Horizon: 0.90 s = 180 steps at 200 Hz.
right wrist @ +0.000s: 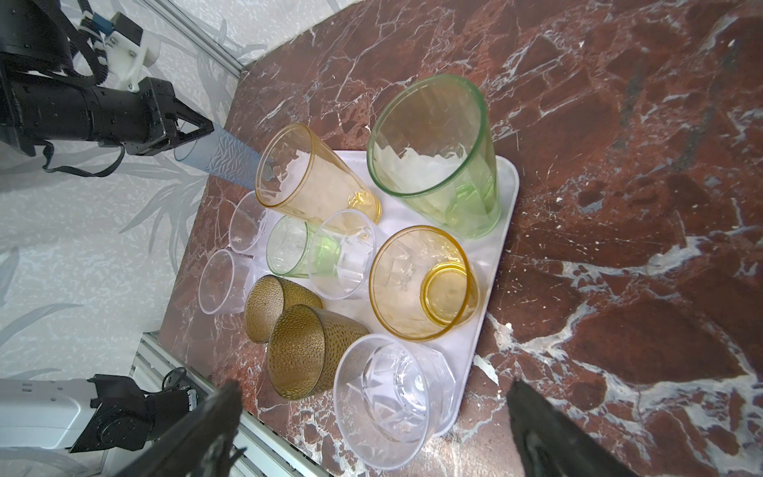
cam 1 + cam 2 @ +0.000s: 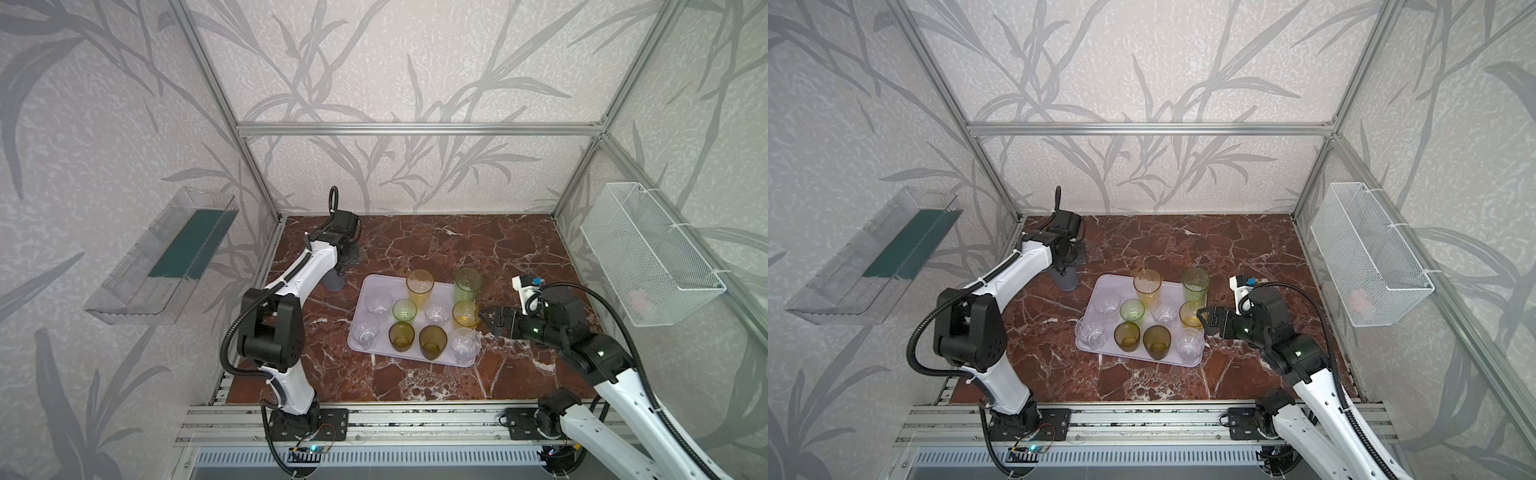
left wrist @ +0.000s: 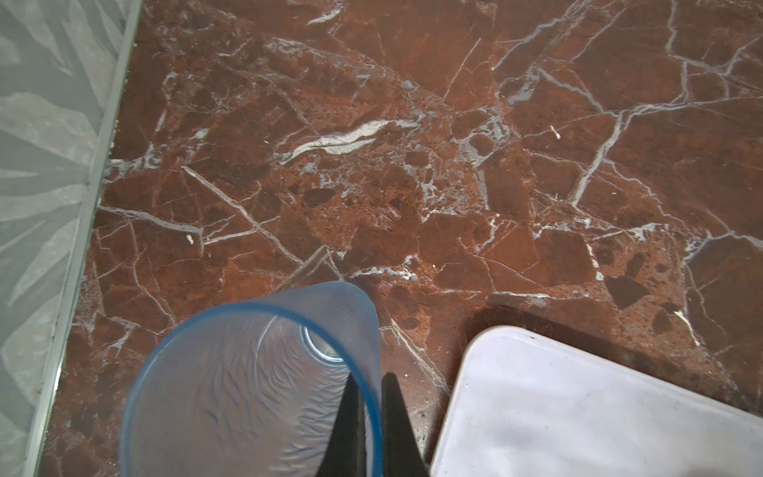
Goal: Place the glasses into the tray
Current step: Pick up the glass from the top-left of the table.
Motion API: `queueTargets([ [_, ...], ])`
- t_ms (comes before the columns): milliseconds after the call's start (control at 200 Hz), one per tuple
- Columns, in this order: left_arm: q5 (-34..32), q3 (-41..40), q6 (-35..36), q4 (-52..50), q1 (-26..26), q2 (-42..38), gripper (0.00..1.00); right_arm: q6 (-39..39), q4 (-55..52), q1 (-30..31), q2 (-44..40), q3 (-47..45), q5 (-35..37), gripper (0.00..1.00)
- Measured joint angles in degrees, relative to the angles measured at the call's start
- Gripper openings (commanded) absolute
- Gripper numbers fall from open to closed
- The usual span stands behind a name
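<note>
Left gripper [image 3: 370, 376] pinched shut on the rim wall of the grey-blue tumbler [image 3: 247, 392], upright just outside a corner of the tray [image 3: 578, 413]: last glass in hand, next probably a lift over the low rim into the tray.

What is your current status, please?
Left jaws shut on tall grey-blue tumbler rim, outside tray. Right jaws open beside short yellow tumbler. Ten others in tray, nothing blocking.
</note>
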Motion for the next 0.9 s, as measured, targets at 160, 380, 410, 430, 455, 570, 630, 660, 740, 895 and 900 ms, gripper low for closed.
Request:
queueTargets([
  [160,4.3,-0.8,-0.1,0.7,0.0,-1.8,0.0,0.0,-0.1,0.0,-0.2,0.0,0.0,0.99],
  [380,7.9,-2.6,-1.0,1.7,-0.7,-7.1,0.0,0.0,-0.1,0.0,-0.2,0.0,0.2,0.99],
  [410,8.1,-2.6,-1.0,1.7,-0.9,-7.7,0.0,0.0,-0.1,0.0,-0.2,0.0,0.2,0.99],
  [430,8.2,-2.6,-1.1,1.8,-1.1,-8.1,0.0,0.0,-0.1,0.0,-0.2,0.0,0.3,0.99],
  [455,8.4,-2.6,-1.1,1.9,-1.3,-8.5,0.0,0.0,-0.1,0.0,-0.2,0.0,0.4,0.99],
  [570,8.7,-2.6,-1.2,2.3,-2.7,-9.7,0.0,0.0,-0.1,0.0,-0.2,0.0,0.4,0.99],
  [630,8.7,-2.6,-1.2,2.3,-3.5,-9.8,0.0,0.0,-0.1,0.0,-0.3,0.0,0.5,0.99],
  [660,8.7,-2.6,-1.3,2.3,-4.0,-9.8,0.0,0.1,-0.1,0.0,-0.4,0.0,0.5,0.99],
  [740,8.6,-3.0,-1.5,2.3,-5.2,-9.9,0.0,0.2,-0.1,0.0,-0.5,0.0,0.9,0.99],
  [895,8.7,-5.4,-1.6,2.6,-8.0,-11.4,0.0,1.0,-0.3,0.0,-0.6,0.0,1.0,0.99],
  [900,8.7,-5.5,-1.6,2.6,-8.0,-11.5,0.0,1.0,-0.3,0.0,-0.6,0.0,1.0,0.99],
])
